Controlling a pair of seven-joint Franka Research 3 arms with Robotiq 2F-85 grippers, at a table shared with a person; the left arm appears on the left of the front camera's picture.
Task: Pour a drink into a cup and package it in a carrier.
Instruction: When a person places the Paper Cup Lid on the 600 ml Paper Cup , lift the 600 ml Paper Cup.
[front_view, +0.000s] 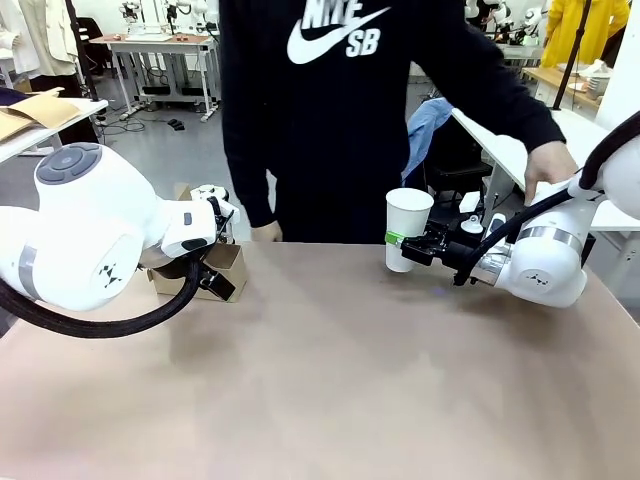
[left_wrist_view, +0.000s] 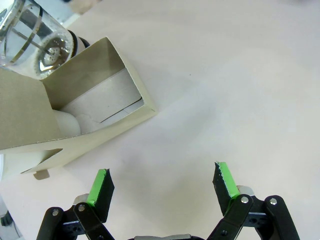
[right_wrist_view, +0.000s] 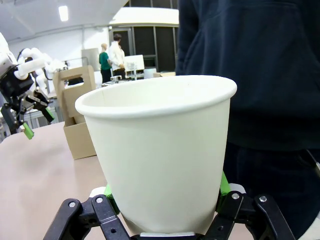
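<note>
My right gripper (front_view: 402, 241) (right_wrist_view: 167, 202) is shut on the lower half of the cup (front_view: 408, 222) (right_wrist_view: 160, 145), a plain white paper cup, upright, open-topped and empty, near the table's far right edge. The brown cardboard carrier (front_view: 222, 268) (left_wrist_view: 95, 107) (right_wrist_view: 75, 117) stands at the far left. My left gripper (left_wrist_view: 162, 182) (right_wrist_view: 37, 120) hangs open over bare table right beside it, nothing between its green pads. A clear glass press jug (left_wrist_view: 32, 37) with a metal frame stands just past the carrier; the drink in it I cannot make out.
A person in a dark sweatshirt (front_view: 330, 120) stands at the far edge, one hand (front_view: 548, 165) by my right arm, the other hand (front_view: 266, 232) low near the carrier. Something white (left_wrist_view: 67, 125) lies inside the carrier. The tan tabletop (front_view: 330, 380) stretches between both arms.
</note>
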